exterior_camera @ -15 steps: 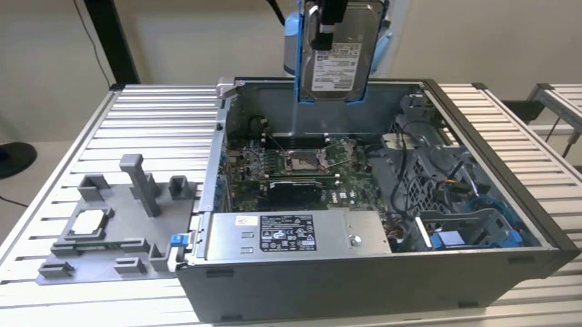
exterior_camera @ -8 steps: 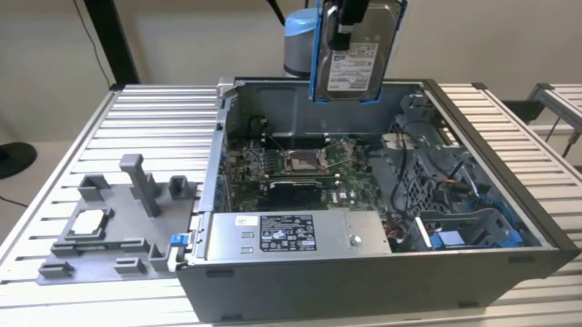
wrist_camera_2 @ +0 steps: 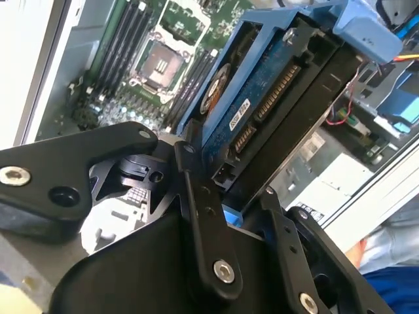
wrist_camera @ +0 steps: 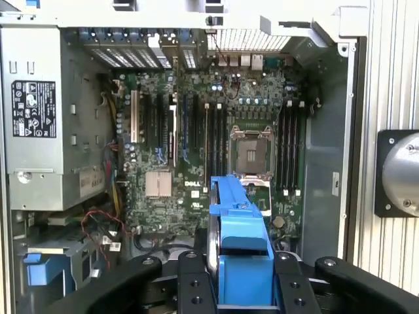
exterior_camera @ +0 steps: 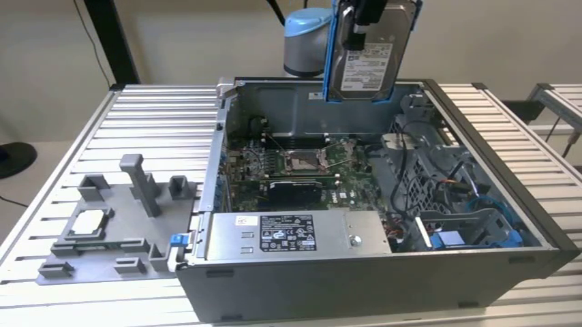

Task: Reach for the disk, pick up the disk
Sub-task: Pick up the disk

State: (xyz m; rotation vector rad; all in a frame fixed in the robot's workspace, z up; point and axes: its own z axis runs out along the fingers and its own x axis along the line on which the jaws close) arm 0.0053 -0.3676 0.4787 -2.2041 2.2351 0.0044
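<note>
Hand [wrist_camera: 239, 282] high over open case [exterior_camera: 364, 289]; disk [exterior_camera: 369, 58] upright in its grasp

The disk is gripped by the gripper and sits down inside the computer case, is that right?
Not quite: the gripper does grip the disk, but the exterior view shows it hanging above the open computer case, not down inside it.

Disk [exterior_camera: 371, 51] top end and arm [exterior_camera: 307, 37] cut off by exterior view's top edge. Label [exterior_camera: 362, 71] print too small to tell. In first wrist view gripper [wrist_camera: 239, 278] fingers [wrist_camera: 194, 288] hide disk's held end; disk covers part of motherboard [wrist_camera: 190, 163]. Table [exterior_camera: 155, 116] near edge cut off.
</note>
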